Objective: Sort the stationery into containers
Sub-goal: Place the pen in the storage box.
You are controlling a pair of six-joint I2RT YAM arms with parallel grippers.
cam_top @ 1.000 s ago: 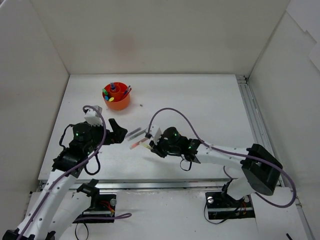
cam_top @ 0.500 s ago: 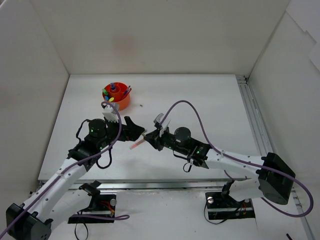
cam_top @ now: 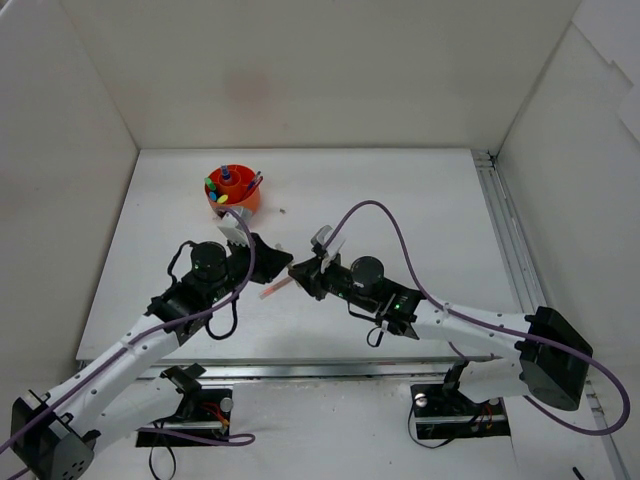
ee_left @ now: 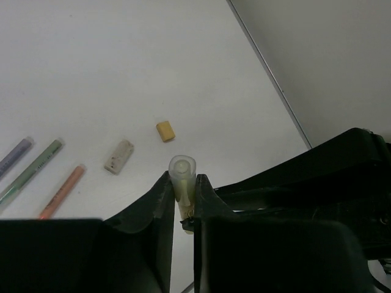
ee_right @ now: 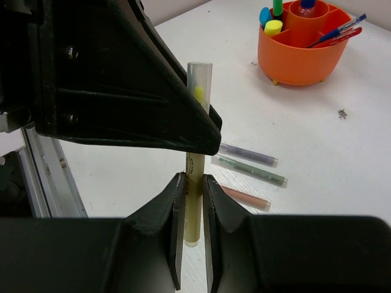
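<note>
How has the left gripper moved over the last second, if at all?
Yes. In the top view the left gripper went right, from below the organizer to meet the right gripper, closing on the highlighter it holds.

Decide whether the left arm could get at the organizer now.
Probably yes: the organizer stands close beyond the left arm, nothing between. But the left pincer is shut on a highlighter that the right pincer also clamps; that must let go first.

Soft, even, bright light; only faint shadows fall on the white desk. In the wrist views the near fingers look dark and slightly blurred.
</note>
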